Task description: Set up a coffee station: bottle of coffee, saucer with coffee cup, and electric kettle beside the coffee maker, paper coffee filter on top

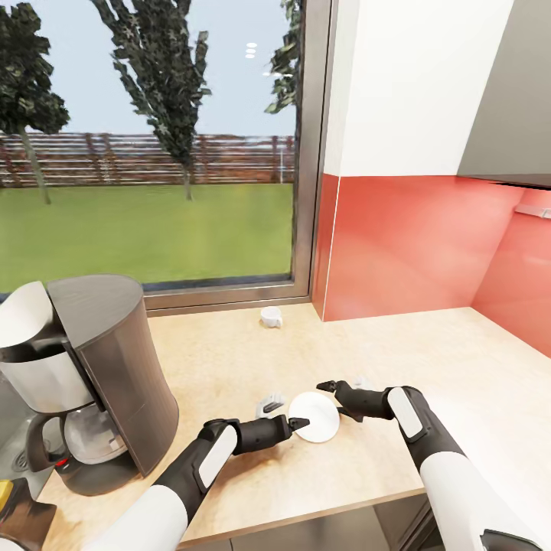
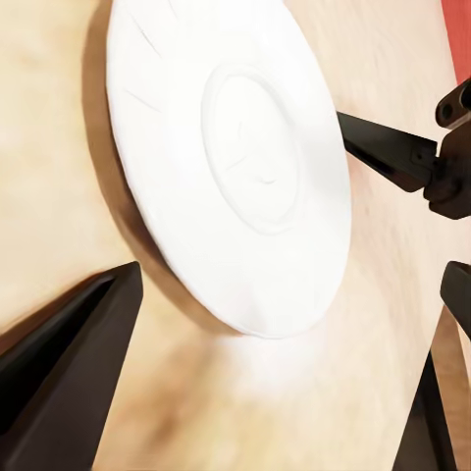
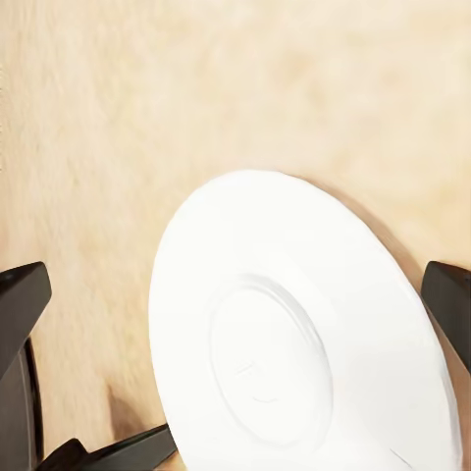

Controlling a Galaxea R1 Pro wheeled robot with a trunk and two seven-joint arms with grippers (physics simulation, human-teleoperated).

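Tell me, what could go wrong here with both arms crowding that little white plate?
The saucer looks tilted, pinched at its edge between the left gripper and right gripper; it might slip and drop onto the countertop. The two grippers are very close and could bump each other. The coffee cup lies on its side by the window, so it may roll when reached for.

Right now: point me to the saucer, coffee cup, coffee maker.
saucer (image 1: pixel 315 417), head view, centre of the plate.
coffee cup (image 1: pixel 271 316), head view, cup body.
coffee maker (image 1: pixel 115 367), head view, grey housing side.
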